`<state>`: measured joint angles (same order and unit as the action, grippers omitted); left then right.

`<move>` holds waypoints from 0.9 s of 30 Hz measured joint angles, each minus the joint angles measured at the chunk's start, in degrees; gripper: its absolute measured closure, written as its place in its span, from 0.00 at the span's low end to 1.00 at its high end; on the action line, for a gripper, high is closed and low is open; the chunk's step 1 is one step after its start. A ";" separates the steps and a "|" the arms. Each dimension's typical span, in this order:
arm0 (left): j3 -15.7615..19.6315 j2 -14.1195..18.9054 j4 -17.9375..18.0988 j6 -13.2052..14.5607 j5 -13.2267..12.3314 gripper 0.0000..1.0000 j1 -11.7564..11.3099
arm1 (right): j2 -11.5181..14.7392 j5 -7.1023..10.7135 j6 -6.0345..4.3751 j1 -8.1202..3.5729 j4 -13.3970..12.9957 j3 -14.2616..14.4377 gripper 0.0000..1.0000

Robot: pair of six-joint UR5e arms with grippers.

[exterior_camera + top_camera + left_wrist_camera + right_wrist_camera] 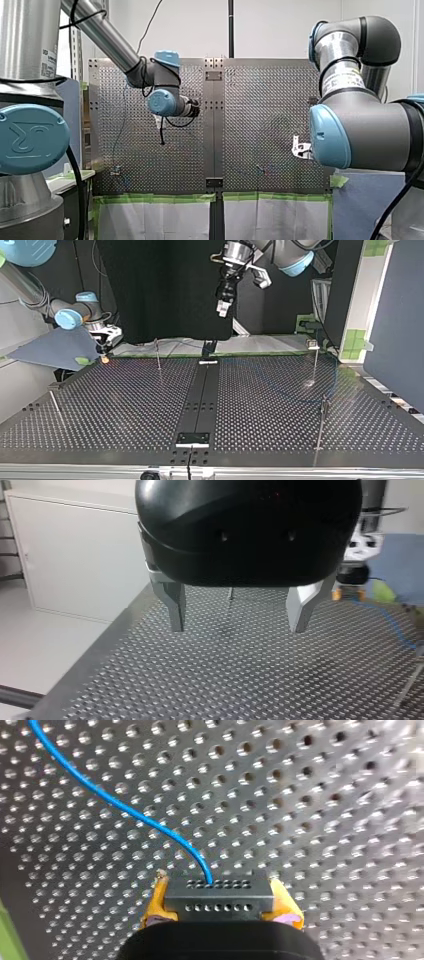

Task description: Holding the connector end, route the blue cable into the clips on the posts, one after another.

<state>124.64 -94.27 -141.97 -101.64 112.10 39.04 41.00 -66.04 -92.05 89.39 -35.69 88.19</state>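
Thin posts (158,355) stand well apart across the table (125,405), wide gaps between.

My left claw (237,627) hangs agape, my right claw (220,901) clamped tight.

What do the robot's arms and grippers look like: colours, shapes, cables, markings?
Both are silver tubes with grey joints and round light-blue caps. My left arm trails black cables; its near cap bears a raised logo. My right arm carries a label on its silver section. My left gripper has a rounded black housing and tapered metal fingers; my right gripper shows yellow pads on a black body.
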 joint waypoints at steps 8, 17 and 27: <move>2.13 0.03 0.10 0.04 0.01 0.00 0.00 | 4.25 0.53 0.03 0.54 0.18 1.32 1.00; 2.16 0.03 0.10 0.04 0.00 0.00 0.00 | 5.18 0.56 -0.23 0.73 0.01 1.41 1.00; 2.17 0.03 0.10 0.04 0.00 0.00 0.00 | 5.20 0.56 -0.25 0.75 0.00 1.42 1.00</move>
<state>126.81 -94.25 -141.87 -101.60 112.10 39.04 46.20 -65.49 -92.30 90.14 -35.69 89.61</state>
